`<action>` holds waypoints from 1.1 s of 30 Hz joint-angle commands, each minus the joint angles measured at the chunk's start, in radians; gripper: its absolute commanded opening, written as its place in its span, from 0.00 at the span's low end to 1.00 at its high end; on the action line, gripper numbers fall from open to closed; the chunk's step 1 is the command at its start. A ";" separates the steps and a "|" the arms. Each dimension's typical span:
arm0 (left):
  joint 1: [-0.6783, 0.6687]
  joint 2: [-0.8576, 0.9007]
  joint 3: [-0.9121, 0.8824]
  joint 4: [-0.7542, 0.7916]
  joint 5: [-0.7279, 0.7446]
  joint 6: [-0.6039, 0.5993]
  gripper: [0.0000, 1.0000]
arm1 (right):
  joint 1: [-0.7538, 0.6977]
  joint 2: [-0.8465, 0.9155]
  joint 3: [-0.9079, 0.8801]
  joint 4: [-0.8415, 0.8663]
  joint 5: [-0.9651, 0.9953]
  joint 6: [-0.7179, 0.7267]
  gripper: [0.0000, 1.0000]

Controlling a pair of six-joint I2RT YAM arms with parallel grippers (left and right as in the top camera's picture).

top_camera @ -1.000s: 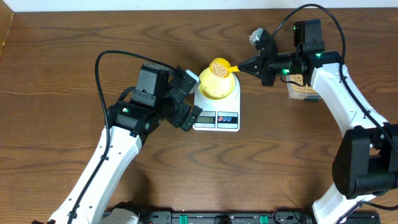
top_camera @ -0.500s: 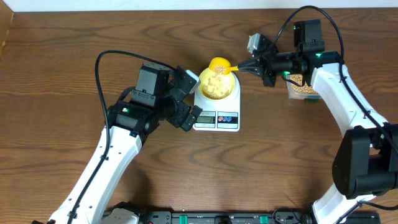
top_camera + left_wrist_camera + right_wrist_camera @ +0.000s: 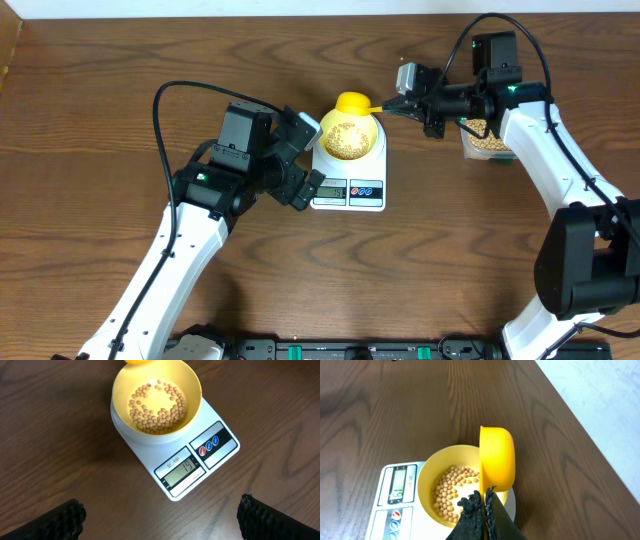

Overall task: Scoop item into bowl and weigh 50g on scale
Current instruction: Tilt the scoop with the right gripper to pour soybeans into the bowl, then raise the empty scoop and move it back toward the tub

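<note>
Hanging tipped over pale yellow round bowl (image 3: pixel 193 390): small yellow plastic scoop (image 3: pixel 352 101), clamped by right hand (image 3: pixel 388 104); clear rectangular bean container (image 3: pixel 487 143) is found rightward, nearest that arm.

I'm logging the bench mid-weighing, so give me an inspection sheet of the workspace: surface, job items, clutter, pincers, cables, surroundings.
Surface: brown wooden table, no spills seen.
Job's things: yellow bowl sits on the white scale, holding a layer of beans; the display reads 19. Yellow scoop tipped on its side over the bowl's rim. Clear container of beans beside the right arm.
Clutter: nothing seen.
Pincers: left pincer open and empty, facing the scale; right pincer shut on the scoop's handle.
Cables: a black cable loops over each arm.
Surroundings: pale surface beyond the table's edge.
</note>
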 commanded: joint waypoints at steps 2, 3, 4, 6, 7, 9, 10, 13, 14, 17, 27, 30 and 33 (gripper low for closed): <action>0.004 -0.007 -0.003 -0.002 0.012 0.003 0.99 | 0.011 0.006 -0.006 0.000 -0.008 -0.043 0.01; 0.004 -0.007 -0.003 -0.002 0.012 0.003 0.98 | 0.011 0.006 -0.006 0.000 -0.008 -0.043 0.01; 0.004 -0.007 -0.003 -0.002 0.012 0.003 0.99 | 0.011 0.006 -0.006 0.000 -0.008 -0.043 0.01; 0.004 -0.007 -0.003 -0.002 0.012 0.003 0.99 | 0.011 0.006 -0.006 0.000 -0.008 -0.043 0.01; 0.004 -0.007 -0.003 -0.002 0.012 0.003 0.99 | 0.011 0.006 -0.006 0.000 -0.008 -0.040 0.01; 0.004 -0.007 -0.003 -0.002 0.012 0.003 0.99 | 0.011 0.006 -0.006 0.000 -0.016 -0.040 0.01; 0.004 -0.007 -0.003 -0.002 0.012 0.003 0.99 | 0.011 0.006 -0.006 0.002 -0.018 -0.024 0.01; 0.004 -0.007 -0.003 -0.002 0.012 0.003 0.99 | 0.011 0.006 -0.006 0.001 -0.017 -0.017 0.01; 0.004 -0.007 -0.003 -0.002 0.012 0.003 0.99 | 0.011 0.006 -0.006 0.002 -0.014 -0.018 0.01; 0.004 -0.007 -0.003 -0.002 0.012 0.003 0.99 | 0.010 0.006 -0.006 0.002 -0.013 -0.017 0.01; 0.004 -0.007 -0.003 -0.002 0.012 0.003 0.99 | 0.010 0.006 -0.006 0.010 -0.006 0.021 0.01; 0.004 -0.007 -0.003 -0.002 0.012 0.003 0.99 | 0.010 0.006 -0.006 0.010 0.000 0.029 0.01; 0.004 -0.007 -0.003 -0.002 0.012 0.003 0.99 | 0.010 0.006 -0.006 0.020 0.001 0.065 0.01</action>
